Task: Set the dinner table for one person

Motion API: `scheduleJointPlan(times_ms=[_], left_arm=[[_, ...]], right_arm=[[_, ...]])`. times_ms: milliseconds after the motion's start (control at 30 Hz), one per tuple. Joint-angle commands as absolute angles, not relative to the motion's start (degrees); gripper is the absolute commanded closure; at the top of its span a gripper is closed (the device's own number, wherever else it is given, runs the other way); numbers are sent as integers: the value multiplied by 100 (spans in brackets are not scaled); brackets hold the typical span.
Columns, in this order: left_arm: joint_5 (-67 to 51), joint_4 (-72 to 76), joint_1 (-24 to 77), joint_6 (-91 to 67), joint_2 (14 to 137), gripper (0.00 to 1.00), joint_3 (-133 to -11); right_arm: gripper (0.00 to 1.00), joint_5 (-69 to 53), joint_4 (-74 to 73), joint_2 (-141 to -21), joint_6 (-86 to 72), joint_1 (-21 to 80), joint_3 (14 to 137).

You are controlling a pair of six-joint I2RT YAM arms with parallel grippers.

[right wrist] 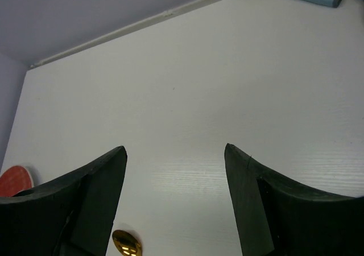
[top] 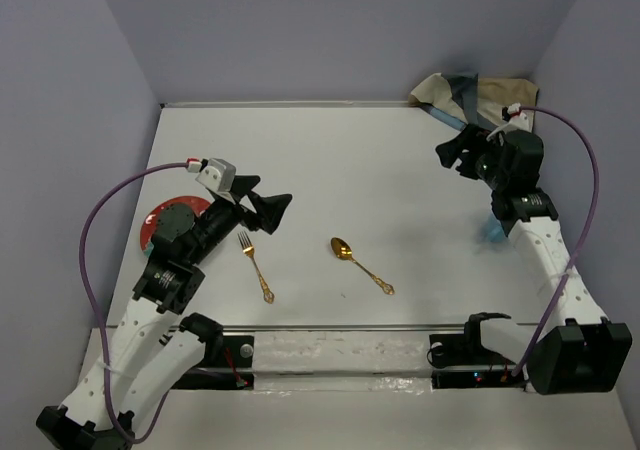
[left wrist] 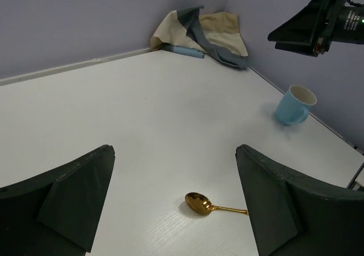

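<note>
both claws hang empty over the tabletop [top: 350,160], the white surface that carries everything here. the left claw [top: 272,208] is spread wide and looks out past the gold spoon [top: 360,267], holding still high above the table. the fork [top: 256,268] lies near it. the right claw [top: 455,157] is spread too, pinching nothing, close to the crumpled placemat [top: 480,92] in the far right corner, probably its target. the red plate [top: 150,228] sits half hidden under my left arm. from above, the right arm masks most of the blue cup [left wrist: 294,105].
</note>
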State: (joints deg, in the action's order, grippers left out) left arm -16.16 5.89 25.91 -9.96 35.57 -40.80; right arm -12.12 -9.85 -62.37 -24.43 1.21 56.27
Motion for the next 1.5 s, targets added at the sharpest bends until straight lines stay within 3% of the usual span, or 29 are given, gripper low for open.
scheduleJointPlan(times_ms=[0,400,600,767,867,967,1167,1467], left_arm=[[-1767,773,2610,-844,3490,1,-4096],[-1477,835,2602,-853,3445,1,-4034],[-1415,853,2610,-818,3489,1,-4017],[-1248,835,2602,-756,3577,1,-3990],[-1239,817,2593,-730,3656,1,-3999],[-1143,809,2575,-703,3753,1,-3999],[-1125,817,2549,-650,4025,1,-4008],[-1099,774,2487,-545,4350,1,-4025]], right_arm=[[25,-783,-493,-6556,-2382,149,6108],[31,-134,130,-8330,-2294,149,7145],[49,553,517,-9666,-2408,149,8085],[57,1176,580,-10877,-2347,149,9286],[54,1528,598,-11406,-2320,80,10033],[41,1573,589,-12075,-2513,18,10554],[33,1556,589,-13085,-3286,-229,11828],[30,766,598,-14659,-4139,-623,13656]])
